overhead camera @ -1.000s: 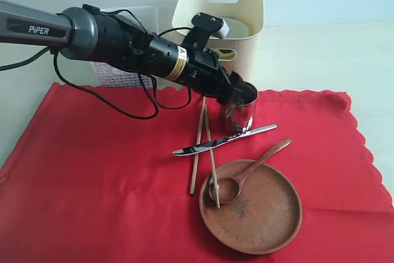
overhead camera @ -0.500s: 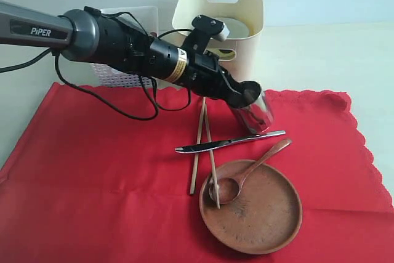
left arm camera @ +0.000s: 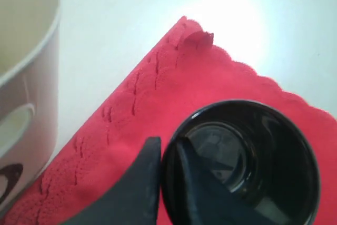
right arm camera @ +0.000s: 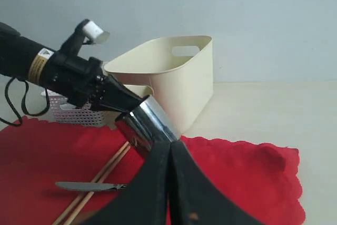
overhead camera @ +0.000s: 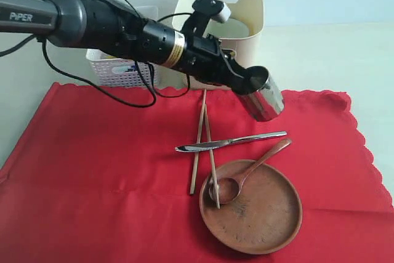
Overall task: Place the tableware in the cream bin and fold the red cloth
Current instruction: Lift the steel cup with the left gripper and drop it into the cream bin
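My left gripper is shut on the rim of the shiny steel cup, one finger inside and one outside. The cup hangs tilted above the red cloth, just in front of the cream bin. In the left wrist view the gripper pinches the cup's wall. The steel knife lies across the two chopsticks. The wooden spoon rests on the brown plate. My right gripper is shut and empty, high above the table, looking at the cup.
A white perforated basket stands left of the cream bin, behind the left arm. The cloth's scalloped far edge ends short of the bin; bare pale table lies to the right of it.
The left gripper closed on the cup's rim, tipped the cup and lifted it off the cloth, up and to the right. The knife shifted slightly. The right gripper stayed shut.
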You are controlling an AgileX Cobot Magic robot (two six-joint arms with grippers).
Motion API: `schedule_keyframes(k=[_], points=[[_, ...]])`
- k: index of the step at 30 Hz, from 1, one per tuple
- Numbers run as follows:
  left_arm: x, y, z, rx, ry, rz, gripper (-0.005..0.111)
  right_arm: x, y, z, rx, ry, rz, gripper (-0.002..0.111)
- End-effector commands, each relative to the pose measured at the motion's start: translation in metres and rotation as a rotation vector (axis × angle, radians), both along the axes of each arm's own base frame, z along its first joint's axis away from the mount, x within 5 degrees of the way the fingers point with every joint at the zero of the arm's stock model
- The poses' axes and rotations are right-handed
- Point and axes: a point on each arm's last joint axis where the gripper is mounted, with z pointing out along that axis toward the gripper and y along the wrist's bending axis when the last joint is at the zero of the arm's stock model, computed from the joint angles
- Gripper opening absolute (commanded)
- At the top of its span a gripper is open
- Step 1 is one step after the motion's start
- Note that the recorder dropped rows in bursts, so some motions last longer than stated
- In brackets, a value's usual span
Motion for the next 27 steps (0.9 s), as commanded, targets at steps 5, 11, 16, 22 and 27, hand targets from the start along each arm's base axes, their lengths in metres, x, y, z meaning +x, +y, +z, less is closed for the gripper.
schedule_keyframes(k=[5,11,16,22,27], points=[[-0.007,0.009,0.072,-0.087,-0.125,0.036,0.000,0.000,0.000,-0.001,0.000,-0.002,0.002,0.000],[0.010,0.026,0.102,-0.019,-0.347,0.261,0.000,0.000,0.000,-0.001,0.000,-0.002,0.002,0.000],[0.027,0.042,0.103,0.064,-0.443,0.492,0.000,0.000,0.000,-0.001,0.000,-0.002,0.002,0.000],[0.040,0.049,0.085,0.141,-0.468,0.610,0.000,0.000,0.000,-0.001,0.000,-0.002,0.002,0.000],[0.046,0.046,0.056,0.193,-0.435,0.607,0.000,0.000,0.000,-0.001,0.000,-0.002,0.002,0.000]])
